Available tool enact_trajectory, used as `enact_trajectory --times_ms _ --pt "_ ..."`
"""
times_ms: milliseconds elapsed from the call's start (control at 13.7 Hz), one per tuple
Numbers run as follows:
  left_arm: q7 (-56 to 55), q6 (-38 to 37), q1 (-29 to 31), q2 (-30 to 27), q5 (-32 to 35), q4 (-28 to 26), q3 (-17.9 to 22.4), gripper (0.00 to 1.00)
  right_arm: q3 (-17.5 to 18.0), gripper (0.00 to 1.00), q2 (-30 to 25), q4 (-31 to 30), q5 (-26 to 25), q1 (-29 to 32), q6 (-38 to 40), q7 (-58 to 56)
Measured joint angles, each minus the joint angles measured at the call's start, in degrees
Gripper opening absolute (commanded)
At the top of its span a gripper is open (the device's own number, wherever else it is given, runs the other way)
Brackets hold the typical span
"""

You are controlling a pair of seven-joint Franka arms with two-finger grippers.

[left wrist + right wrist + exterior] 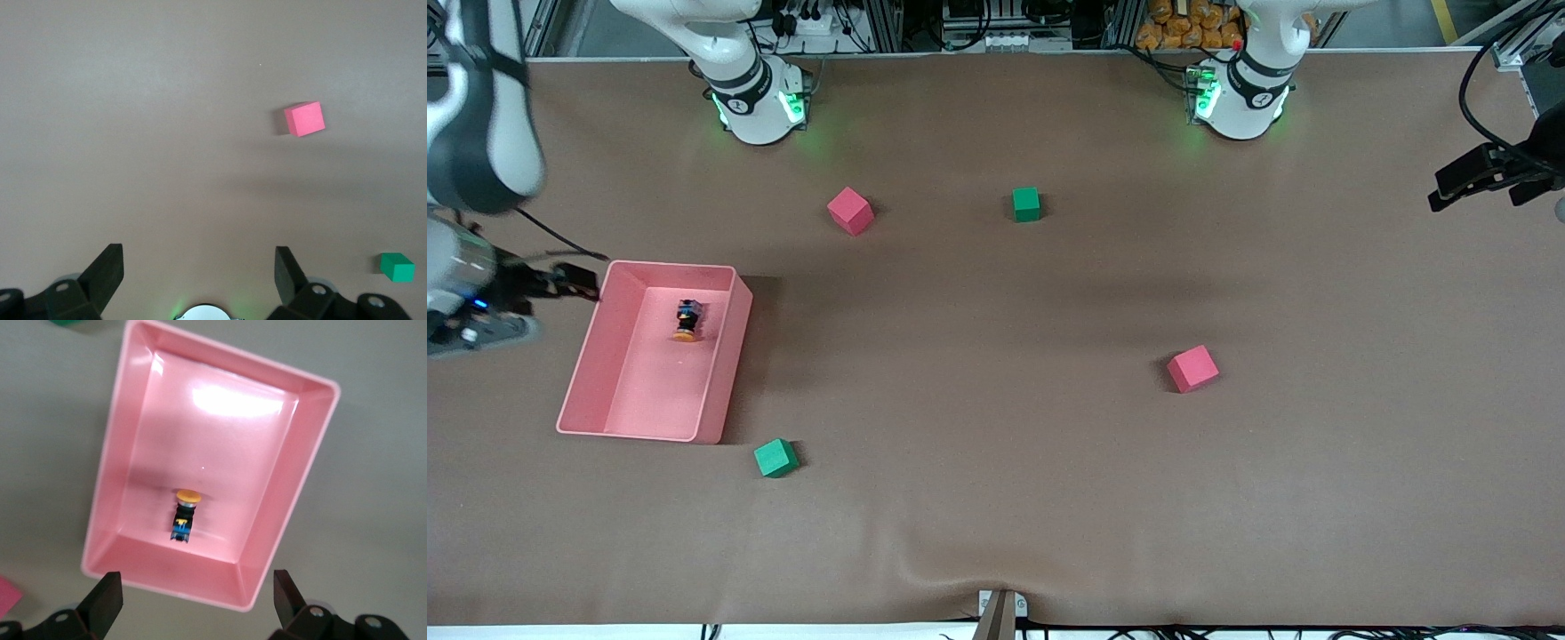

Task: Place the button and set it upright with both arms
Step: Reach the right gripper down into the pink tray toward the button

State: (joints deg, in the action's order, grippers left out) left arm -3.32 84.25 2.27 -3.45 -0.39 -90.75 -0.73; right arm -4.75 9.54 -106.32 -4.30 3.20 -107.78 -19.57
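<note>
The button (687, 320) lies on its side in the pink tray (640, 409), its orange cap toward the front camera. In the right wrist view the button (185, 517) shows inside the tray (117, 447). My right gripper (576, 283) is open and empty, up over the table just outside the tray's rim at the right arm's end; in its wrist view (197, 597) the jaws stand wide apart by the tray's short wall. My left gripper (1458, 187) hovers open and empty at the left arm's end of the table, over bare table in its wrist view (199, 267).
A pink cube (850, 211) and a green cube (1026, 204) lie near the bases. Another pink cube (1192, 368) lies mid-table toward the left arm's end, and shows in the left wrist view (305, 119). A green cube (775, 458) lies by the tray's near corner.
</note>
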Motion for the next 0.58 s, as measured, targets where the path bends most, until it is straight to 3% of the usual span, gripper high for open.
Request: enact_trajectory --times_ms 583 --pt "0.1 0.9 0.4 0.0 0.0 -0.9 0.0 1.0 0.4 1.0 2.0 -14.8 0.1 0.0 -17.0 -2.4"
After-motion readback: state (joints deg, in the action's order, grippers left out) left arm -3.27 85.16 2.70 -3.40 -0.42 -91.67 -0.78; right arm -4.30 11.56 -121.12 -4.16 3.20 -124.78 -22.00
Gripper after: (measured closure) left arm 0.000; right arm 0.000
